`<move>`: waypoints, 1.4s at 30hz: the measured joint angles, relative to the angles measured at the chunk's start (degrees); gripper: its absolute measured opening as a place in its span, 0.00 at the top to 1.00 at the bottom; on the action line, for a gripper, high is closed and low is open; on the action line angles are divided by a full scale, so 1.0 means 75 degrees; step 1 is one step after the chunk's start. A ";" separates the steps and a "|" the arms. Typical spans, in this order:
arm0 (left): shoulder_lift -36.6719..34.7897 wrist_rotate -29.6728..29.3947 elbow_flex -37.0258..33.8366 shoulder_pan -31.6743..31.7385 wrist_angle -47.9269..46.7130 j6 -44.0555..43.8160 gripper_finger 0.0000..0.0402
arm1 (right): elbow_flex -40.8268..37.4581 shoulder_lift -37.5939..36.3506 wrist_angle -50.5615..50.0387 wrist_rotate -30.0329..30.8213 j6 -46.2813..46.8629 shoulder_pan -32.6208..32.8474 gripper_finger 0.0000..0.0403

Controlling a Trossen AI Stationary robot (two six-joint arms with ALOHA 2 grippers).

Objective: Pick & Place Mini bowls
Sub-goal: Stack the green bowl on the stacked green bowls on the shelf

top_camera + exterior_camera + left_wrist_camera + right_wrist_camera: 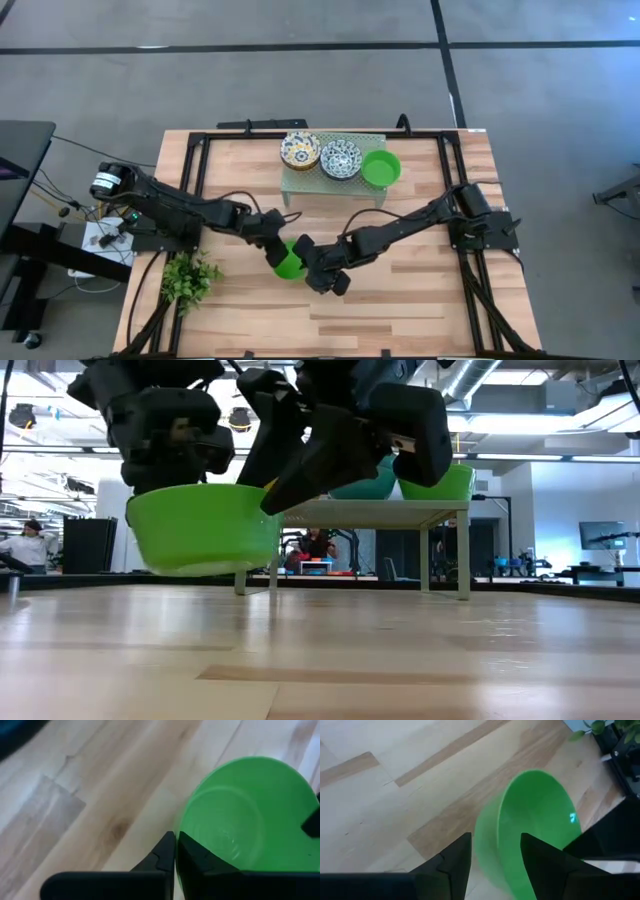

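A plain bright green mini bowl [289, 264] hangs a little above the wood table near its middle; it also shows in the low view [205, 530]. My left gripper [275, 250] is shut on its rim. My right gripper [306, 260] is open. In the right wrist view its fingers stand on either side of the bowl's wall [490, 845], one outside and one over the hollow; I cannot tell whether they touch it. Two blue-patterned white bowls [300, 150] [340, 158] and one green bowl [381, 168] sit on the pale green rack [300, 182]. My left gripper pinches the green bowl's rim [176, 827] between its two fingers, one finger [162, 856] outside the wall and one [195, 857] inside the hollow. The fingers come slanting down from the table's left. The bowl hangs open side up, nearly level, clear of the table.
The rack stands on legs at the table's far middle [380, 512]. A small leafy plant [190, 278] stands at the near left. Black frame rails [195, 170] [452, 170] run along the left and right sides. Bare wood lies toward the near edge [400, 310].
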 joint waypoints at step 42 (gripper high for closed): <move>0.0003 0.0307 0.0000 0.0137 0.1654 0.0419 0.62 | -0.0006 -0.0029 -0.2450 -0.1179 0.4275 0.0074 0.98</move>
